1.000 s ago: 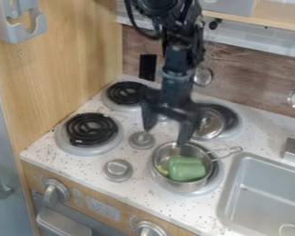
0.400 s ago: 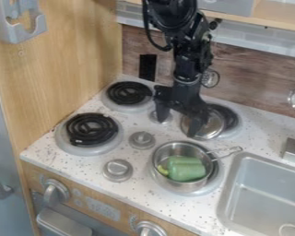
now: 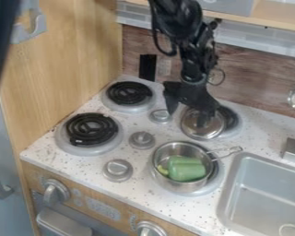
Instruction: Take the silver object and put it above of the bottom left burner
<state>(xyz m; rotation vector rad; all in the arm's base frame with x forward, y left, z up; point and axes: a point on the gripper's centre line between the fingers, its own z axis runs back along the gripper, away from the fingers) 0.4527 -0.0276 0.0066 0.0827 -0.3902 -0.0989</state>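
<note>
So the silver lid (image 3: 194,130) is lying over the back right burner (image 3: 233,123), covering the left part of it and overhanging toward the middle of the stove. Its broad face is pointing up, and its round outline is giving no clear long axis; whether it's tilting a bit, I can't tell. The black hand (image 3: 187,117) is hanging down over it with its fingers apart, one sitting left of the lid and the other overlapping its face. Can't tell if that one is touching. The front left burner (image 3: 91,129) is showing its black coil. A metal pot (image 3: 166,181) is sitting on the front right burner (image 3: 218,179), holding a green thing (image 3: 187,170), with its handle (image 3: 227,152) pointing right.
</note>
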